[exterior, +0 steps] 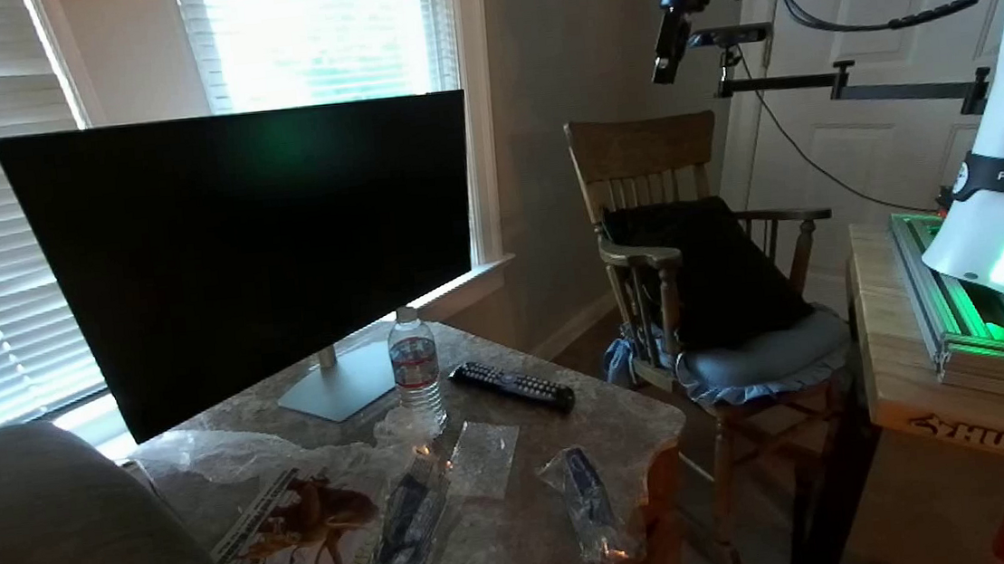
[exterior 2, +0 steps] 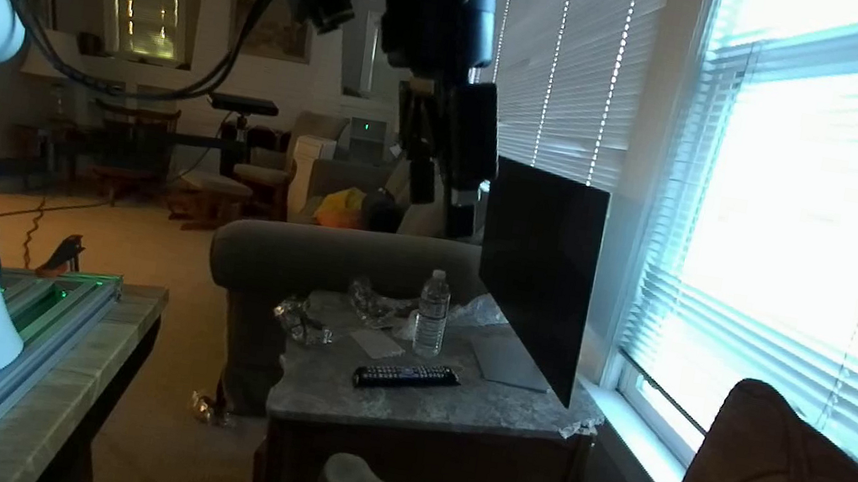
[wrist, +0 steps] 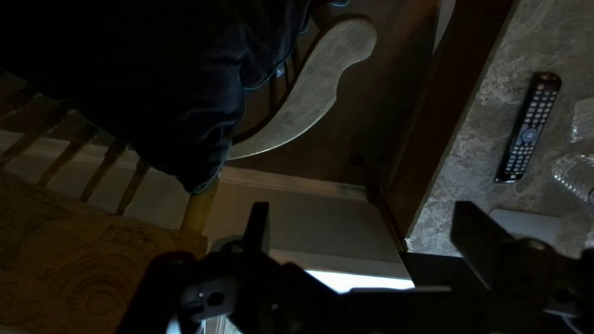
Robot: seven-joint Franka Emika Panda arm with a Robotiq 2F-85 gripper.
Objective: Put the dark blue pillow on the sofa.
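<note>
Dark blue pillow [exterior: 708, 268] is leaning in the chair [exterior: 642, 142]; we're hovering, end effector [wrist: 362, 211] spread and empty. Pinching shallowly, we'd be risking a drop before the sofa [exterior 2: 316, 258].

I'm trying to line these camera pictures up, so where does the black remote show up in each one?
In an exterior view: the black remote is below centre, right of the water bottle.
In an exterior view: the black remote is lower middle, just below the water bottle.
Wrist view: the black remote is toward the right edge, above mid-height.
Shared landmark: the mottled grey tabletop under it in all three.
</note>
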